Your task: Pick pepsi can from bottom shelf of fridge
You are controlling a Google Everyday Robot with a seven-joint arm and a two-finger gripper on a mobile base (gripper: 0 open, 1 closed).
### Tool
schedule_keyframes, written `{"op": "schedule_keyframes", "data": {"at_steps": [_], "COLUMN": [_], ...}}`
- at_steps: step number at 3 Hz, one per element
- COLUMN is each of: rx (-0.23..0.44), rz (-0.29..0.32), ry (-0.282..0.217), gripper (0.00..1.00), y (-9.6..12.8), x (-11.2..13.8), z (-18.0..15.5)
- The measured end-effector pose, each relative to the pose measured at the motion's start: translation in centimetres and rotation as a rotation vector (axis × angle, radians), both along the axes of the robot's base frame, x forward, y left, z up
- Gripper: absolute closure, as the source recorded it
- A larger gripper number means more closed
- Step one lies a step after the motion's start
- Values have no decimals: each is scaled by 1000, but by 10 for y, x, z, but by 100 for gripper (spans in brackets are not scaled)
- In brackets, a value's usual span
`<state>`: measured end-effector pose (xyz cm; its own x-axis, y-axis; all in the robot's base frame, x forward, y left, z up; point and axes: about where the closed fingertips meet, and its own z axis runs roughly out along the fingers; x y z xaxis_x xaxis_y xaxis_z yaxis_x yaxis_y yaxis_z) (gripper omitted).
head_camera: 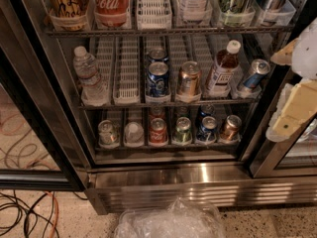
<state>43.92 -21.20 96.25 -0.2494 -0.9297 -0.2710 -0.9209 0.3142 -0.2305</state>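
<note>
**What we cannot fully see**

At three o'clock, the gripper (292, 95) is cut off by the right edge. At twelve o'clock, the top-rack bottles (110, 4) lose their necks to the frame. On the bottom shelf (168, 145), a rear can (206, 111) sits half hidden behind the pepsi can (207, 129). At six o'clock, a plastic bag (171, 222) is cropped.

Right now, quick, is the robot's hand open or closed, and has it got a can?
Gripper: at the right edge, outside the fridge; open, with no can in it. The pepsi can sits on the bottom shelf, untouched.
</note>
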Motion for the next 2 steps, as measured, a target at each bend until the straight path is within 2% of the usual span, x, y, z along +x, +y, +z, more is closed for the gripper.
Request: {"op": "schedule_keyframes", "data": {"at_steps": [1, 2], "rx": [166, 339], "rz": [-89, -174], "ry": [9, 40], "gripper": [0, 0], "y": [21, 53], "x": [-13, -27], "z": [-34, -81]}}
